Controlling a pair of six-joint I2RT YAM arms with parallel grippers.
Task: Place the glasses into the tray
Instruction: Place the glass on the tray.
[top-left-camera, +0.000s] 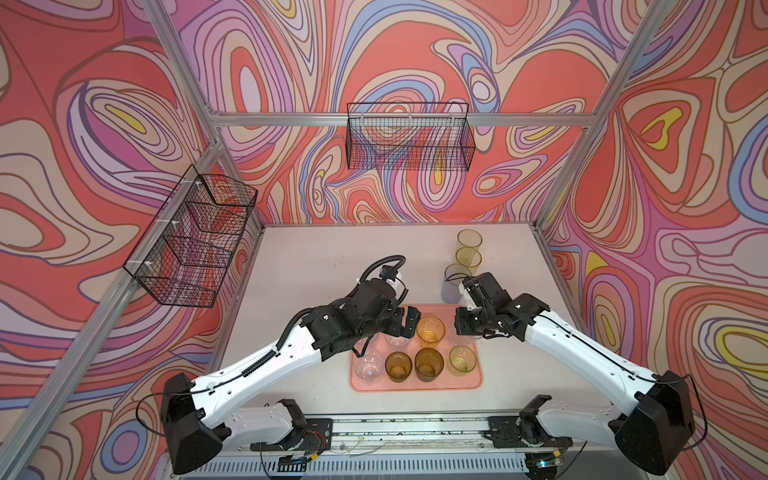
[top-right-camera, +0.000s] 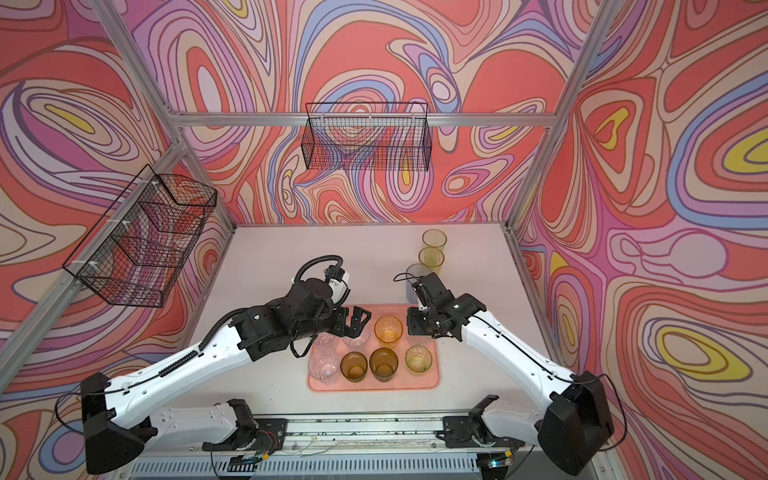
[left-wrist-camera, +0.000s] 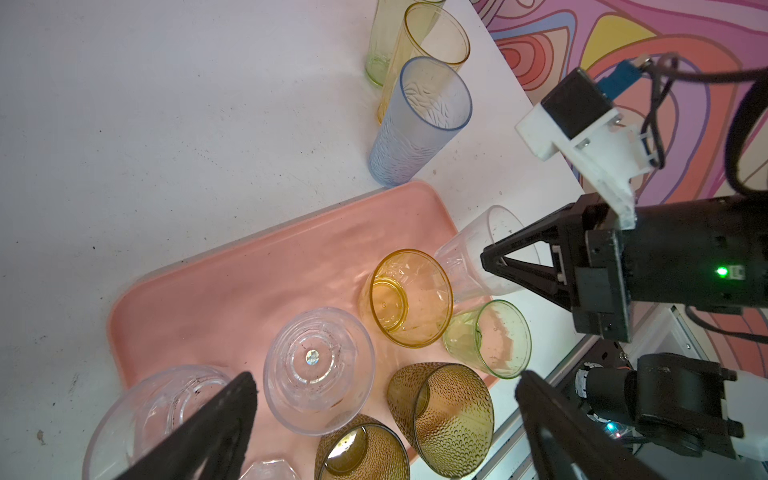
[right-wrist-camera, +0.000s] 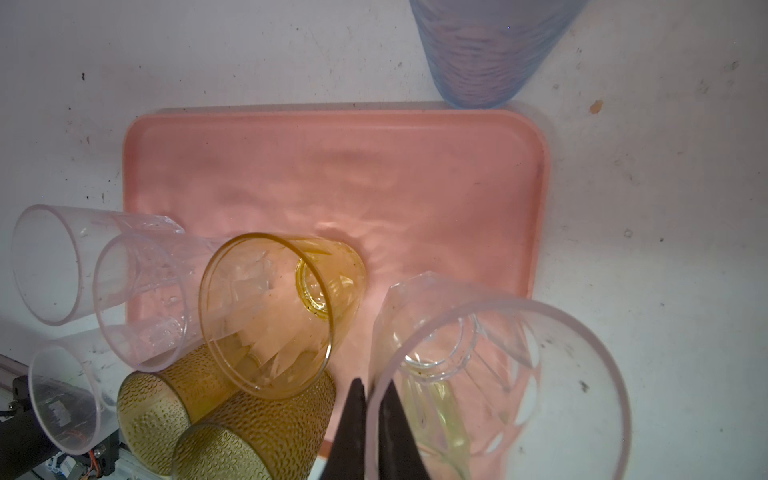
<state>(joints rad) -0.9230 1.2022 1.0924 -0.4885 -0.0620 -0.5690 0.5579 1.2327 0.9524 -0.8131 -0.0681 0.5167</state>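
On the tray (top-left-camera: 415, 384) I count seven glasses: three clear (top-left-camera: 368, 365), one amber (top-left-camera: 431, 330), two brown (top-left-camera: 398, 366), one green (top-left-camera: 462, 359). Just beyond it stand three tall ones (top-left-camera: 468, 257). My right gripper (right-wrist-camera: 370, 390) pinches a fourth clear glass (right-wrist-camera: 498, 374) by its rim at the tray's edge; the left gripper (left-wrist-camera: 386, 376) hangs spread wide, empty.

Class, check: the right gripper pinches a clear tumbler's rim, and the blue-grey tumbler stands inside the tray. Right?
No: the left wrist view shows the blue-grey tumbler on the table, outside the tray. The right gripper does pinch the clear tumbler's rim.
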